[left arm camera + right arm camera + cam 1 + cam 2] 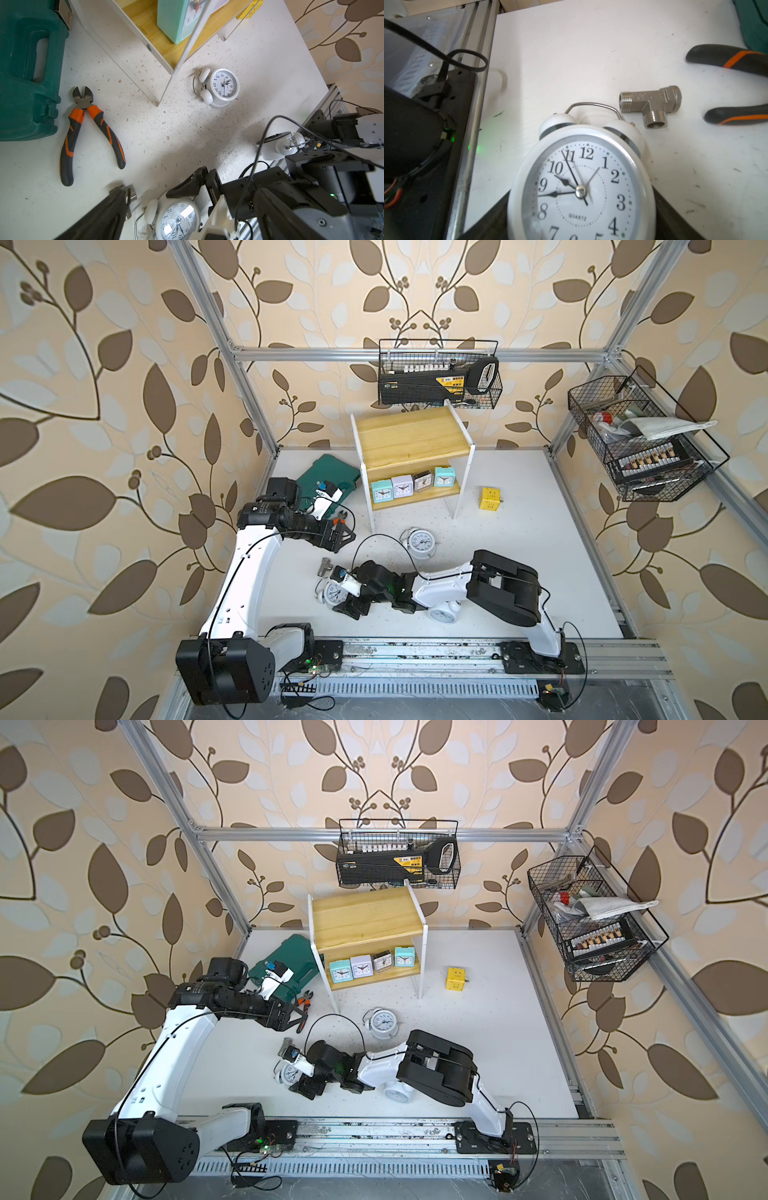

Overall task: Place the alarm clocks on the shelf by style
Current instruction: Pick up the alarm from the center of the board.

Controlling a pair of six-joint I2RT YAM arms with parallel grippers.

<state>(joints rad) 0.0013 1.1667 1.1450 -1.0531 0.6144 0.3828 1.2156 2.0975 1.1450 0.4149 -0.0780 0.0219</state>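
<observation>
On the lower board of the wooden shelf (409, 433) stand a mint (381, 492), a lilac (402, 487), a grey (423, 482) and a second mint (444, 477) square alarm clock. Three white twin-bell clocks lie on the table. One (420, 542) is in front of the shelf. Another (442, 612) is half hidden under the right arm. The third (581, 187) lies face up, with my right gripper (338, 595) shut on it and a black finger (675, 218) against each side. My left gripper (345, 540) hovers open and holds nothing, left of the shelf.
A green tool case (328, 477) and orange-handled pliers (83, 128) lie left of the shelf. A metal tee fitting (652, 104) sits just beyond the gripped clock. A yellow cube (489, 497) rests right of the shelf. Black wire baskets hang at the back (438, 373) and right (640, 439).
</observation>
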